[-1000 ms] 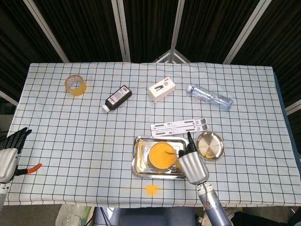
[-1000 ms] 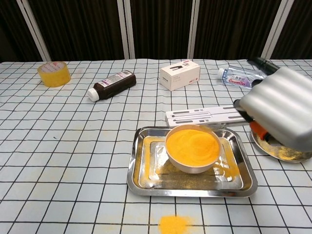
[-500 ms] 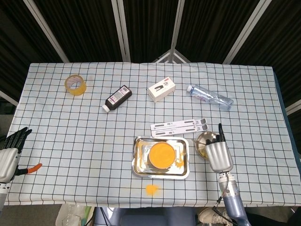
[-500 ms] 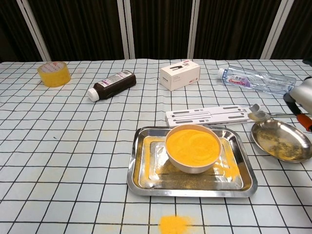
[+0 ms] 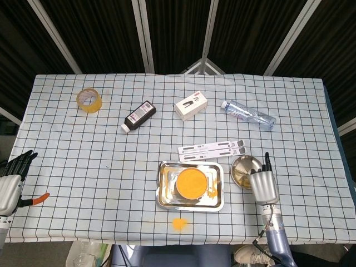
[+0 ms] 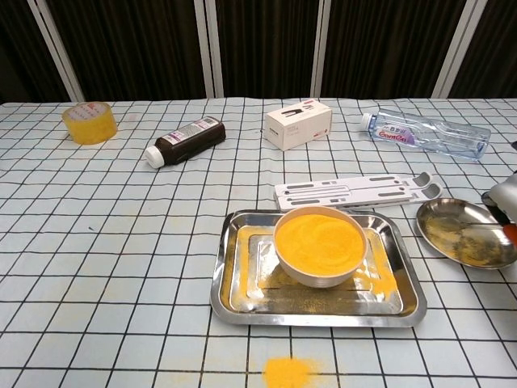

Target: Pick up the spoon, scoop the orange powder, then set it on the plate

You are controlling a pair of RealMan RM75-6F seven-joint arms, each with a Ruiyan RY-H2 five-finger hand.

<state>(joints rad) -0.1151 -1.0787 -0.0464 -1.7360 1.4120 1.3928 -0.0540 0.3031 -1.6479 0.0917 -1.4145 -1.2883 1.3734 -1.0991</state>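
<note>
The right hand (image 5: 263,186) sits at the plate's (image 5: 243,164) right edge, back plate up, dark fingers (image 5: 266,161) pointing away from the robot along the rim. Whether it grips anything I cannot tell: the head view hides the palm, and the chest view catches only a sliver of the hand (image 6: 505,198) at the frame's right edge, with a dark patch and an orange spot beneath it. Its forearm runs straight back toward the table's (image 5: 83,167) near edge.

The spoon cannot be made out in either view (a faint streak lies across the plate (image 6: 452,212) toward the hand, too vague to name). The plate carries a dusting of orange powder and stands just right of the tray (image 5: 164,194), which holds the bowl (image 5: 192,182) of orange powder. A small spill (image 5: 178,223) lies on the cloth in front of the tray.

The left hand (image 5: 11,178) hovers at the table's far left edge, fingers loosely apart and holding nothing, with an orange-handled tool (image 5: 36,198) just beside it.
</note>
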